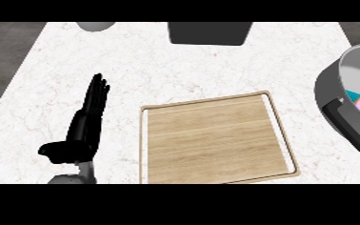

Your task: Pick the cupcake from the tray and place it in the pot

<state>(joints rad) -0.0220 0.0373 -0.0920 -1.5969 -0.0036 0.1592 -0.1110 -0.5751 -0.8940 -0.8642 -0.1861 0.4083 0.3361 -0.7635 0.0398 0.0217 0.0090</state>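
Observation:
The wooden tray [215, 140] lies at the counter's middle, and nothing shows on its board. The grey pot [336, 83] is cut off by the right edge, with a dark handle-like part [341, 117] below its rim. Inside the pot, at the very edge of the view, a small teal and pink patch [354, 97] shows; it looks like the cupcake, mostly out of frame. My left hand [85, 119] rests open on the left of the tray, fingers straight and pointing up, touching nothing. My right hand does not show.
A dark grey box-like object [209, 32] stands at the counter's back centre. A light grey round object [96, 25] is at the back left. The white marble counter [175, 71] ends in dark floor on the far left.

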